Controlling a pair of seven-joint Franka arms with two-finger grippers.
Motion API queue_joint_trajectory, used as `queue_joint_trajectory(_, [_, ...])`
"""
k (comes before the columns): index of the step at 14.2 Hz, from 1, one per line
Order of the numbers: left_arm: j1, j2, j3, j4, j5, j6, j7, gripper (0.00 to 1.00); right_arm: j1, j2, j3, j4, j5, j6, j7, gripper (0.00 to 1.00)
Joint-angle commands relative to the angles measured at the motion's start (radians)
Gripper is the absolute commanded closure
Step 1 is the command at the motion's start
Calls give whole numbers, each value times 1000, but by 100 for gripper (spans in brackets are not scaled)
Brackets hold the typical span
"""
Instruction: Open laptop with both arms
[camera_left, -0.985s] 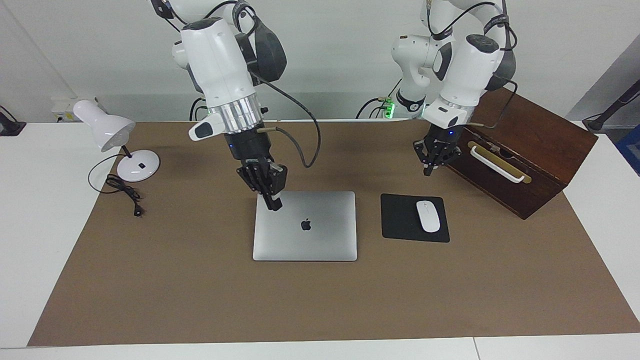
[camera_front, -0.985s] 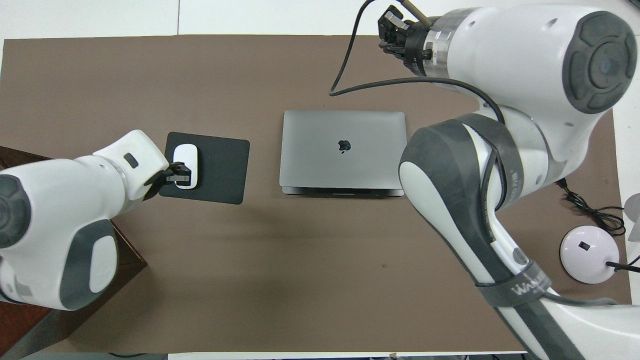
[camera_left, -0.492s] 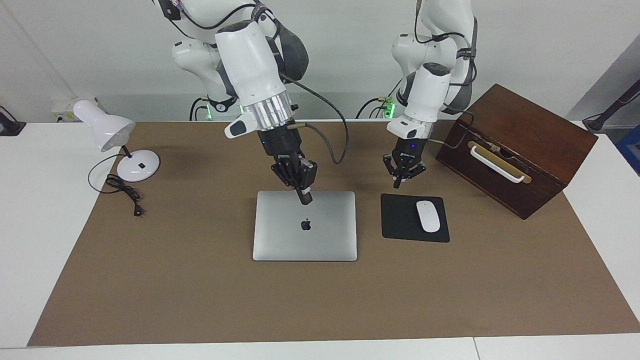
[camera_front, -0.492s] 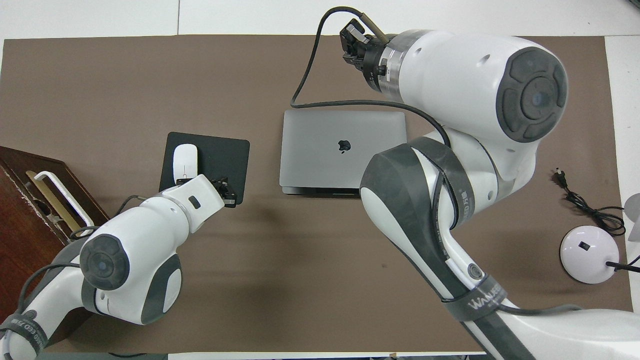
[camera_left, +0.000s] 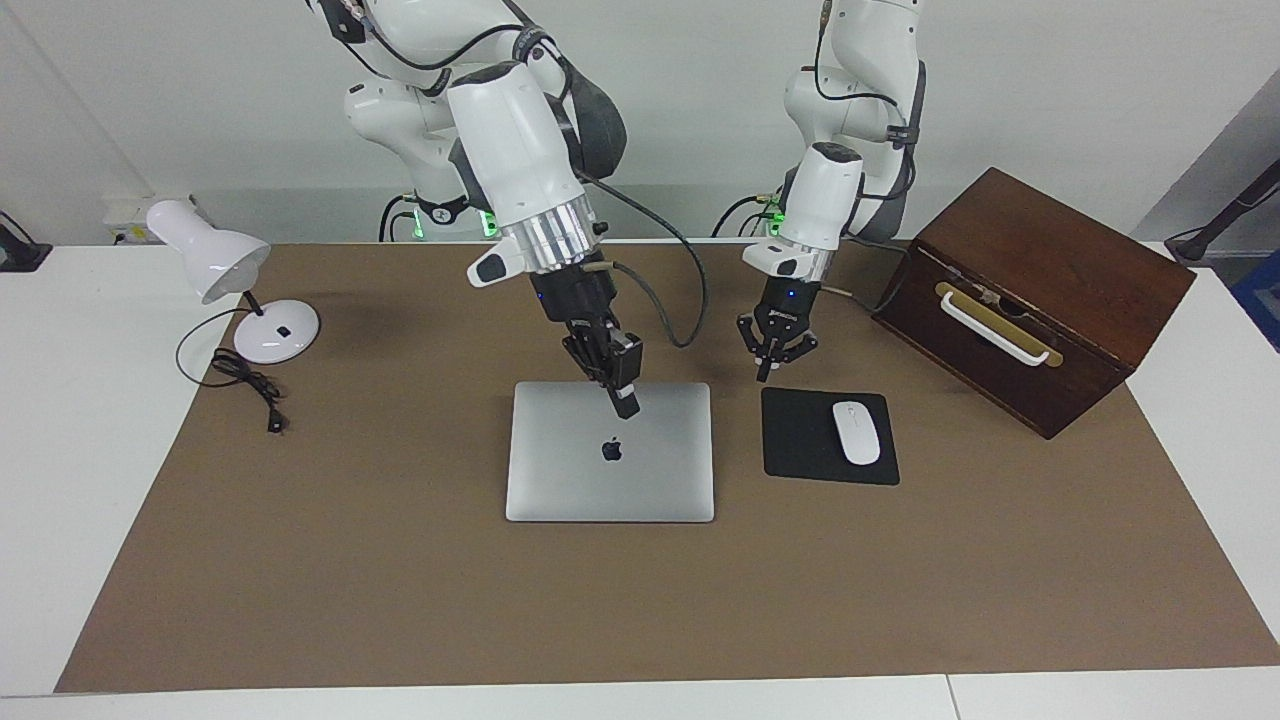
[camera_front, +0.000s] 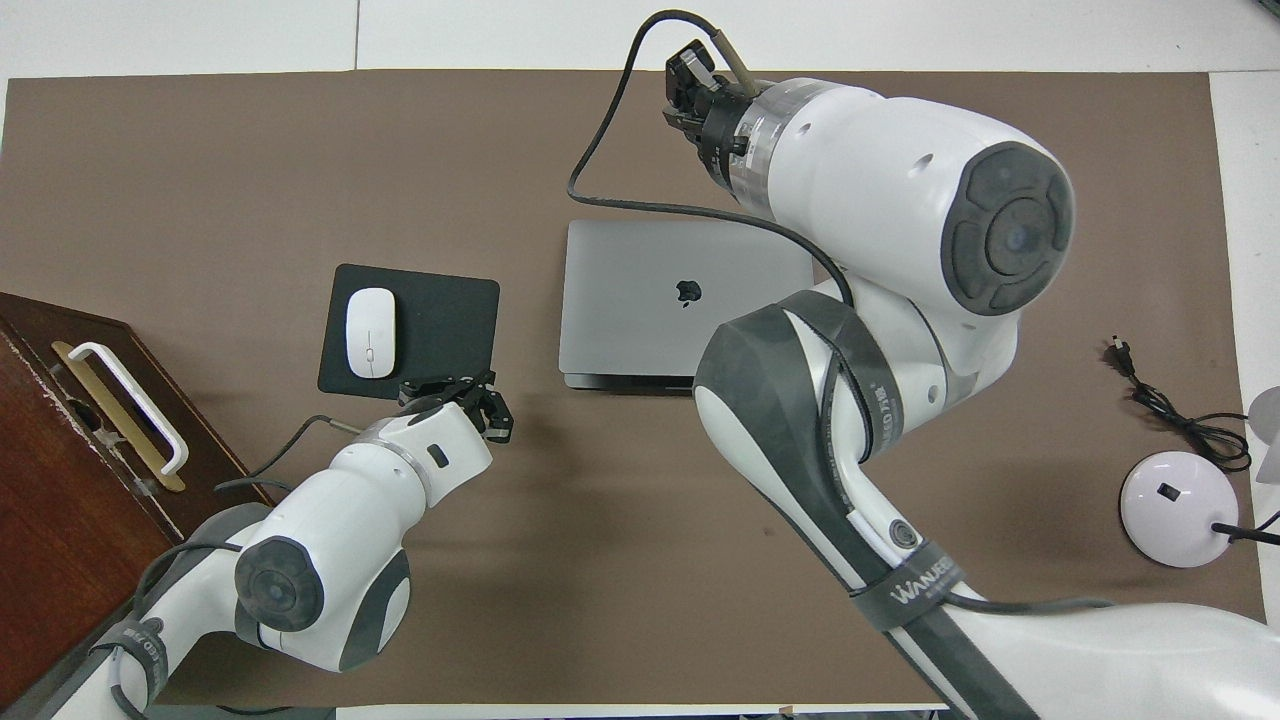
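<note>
In the facing view, the laptop (camera_left: 610, 451) lies shut and flat on the brown mat (camera_left: 400, 600), logo up, and everything else is placed around it. The right gripper (camera_left: 626, 403) hangs high, near the laptop's edge farthest from the robots, its fingertips pressed together and holding nothing; it is well clear of the metal. The left gripper (camera_left: 765, 372) hangs over the bare mat between the laptop and the mouse pad (camera_left: 828, 436), likewise closed on nothing. Both seem placed to work on the laptop from two sides, probably one steadying the base while the other lifts the lid. The white mouse (camera_left: 856, 432) sits on the pad beside the laptop, toward the left arm's end. The wooden box (camera_left: 1035, 300) stands farther that way. The desk lamp (camera_left: 225, 275) stands well apart from the laptop, toward the right arm's end.

In the overhead view, the laptop (camera_front: 685, 300) shows a dark seam along the edge nearest the robots, so the lid likely lifts from that edge. There the mat is bare, with free room. The right gripper (camera_front: 690, 85) is projected past the opposite edge, and its arm covers one laptop corner. The left gripper (camera_front: 480, 405) is at the pad's (camera_front: 440, 340) corner, a clear strip separating it from the laptop.
</note>
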Motion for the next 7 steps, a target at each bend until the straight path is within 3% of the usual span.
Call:
queue_joint_trajectory(1, [-43, 59, 16, -44, -6, 158, 21, 100, 21, 8, -1, -24, -9, 85, 124, 100])
queue_joint_trajectory(4, [-73, 144, 15, -55, -8, 301, 20, 100, 19, 5, -1, -113, -9, 198, 181, 100])
queue_joint_trajectory(7, [-99, 173, 15, -50, -9, 331, 18, 100, 18, -24, -1, -220, -9, 261, 171, 100])
